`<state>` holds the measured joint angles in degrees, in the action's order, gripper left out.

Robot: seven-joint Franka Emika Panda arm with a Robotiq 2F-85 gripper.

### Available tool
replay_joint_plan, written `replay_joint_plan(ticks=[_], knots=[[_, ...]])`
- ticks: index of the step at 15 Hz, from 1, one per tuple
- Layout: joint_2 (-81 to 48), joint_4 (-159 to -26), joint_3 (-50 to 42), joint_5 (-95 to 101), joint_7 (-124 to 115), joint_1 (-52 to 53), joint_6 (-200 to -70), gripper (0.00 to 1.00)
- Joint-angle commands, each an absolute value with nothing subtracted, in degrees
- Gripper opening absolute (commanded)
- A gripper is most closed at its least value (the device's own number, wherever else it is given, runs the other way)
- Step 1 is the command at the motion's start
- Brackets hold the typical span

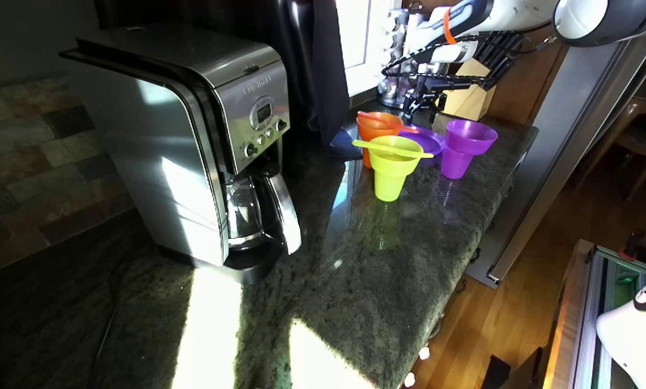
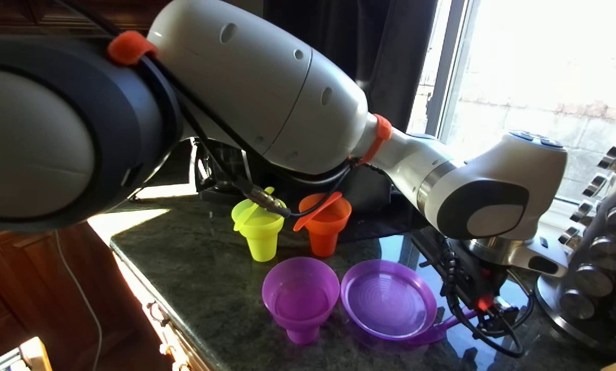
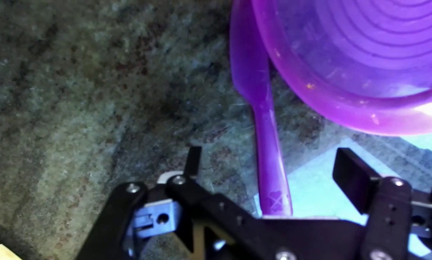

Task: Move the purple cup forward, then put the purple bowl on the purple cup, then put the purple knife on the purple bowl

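The purple bowl sits upright on top of the purple cup; the stacked purple bowl and purple cup also show in an exterior view. The purple knife lies on the dark counter, its blade end running beside and partly behind the rim of a purple plate. The knife shows partly in an exterior view. My gripper is open and points down over the knife, with the handle between the two spread fingers, touching neither. In an exterior view the gripper is partly hidden by cables.
A yellow-green cup and bowl stack and an orange stack each bear a knife. A coffee maker stands along the wall. A spice rack and a knife block are near the gripper. The counter's edge drops to the floor.
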<state>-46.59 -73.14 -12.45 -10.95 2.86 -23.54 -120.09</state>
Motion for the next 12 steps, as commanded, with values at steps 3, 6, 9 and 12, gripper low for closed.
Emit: replay_joint_plan(ticks=[3,6,9,12], knots=[[-49.74,-68.30,-11.23,-10.18,0.64,-24.57,-116.48,0.86],[-50.38,-67.56,-11.15,-10.13,0.43,-24.59,-116.31,0.85],[-50.96,-66.90,-11.07,-10.13,0.14,-24.64,-116.19,0.72],[-51.21,-66.37,-11.11,-9.89,-0.07,-24.71,-115.91,0.38]])
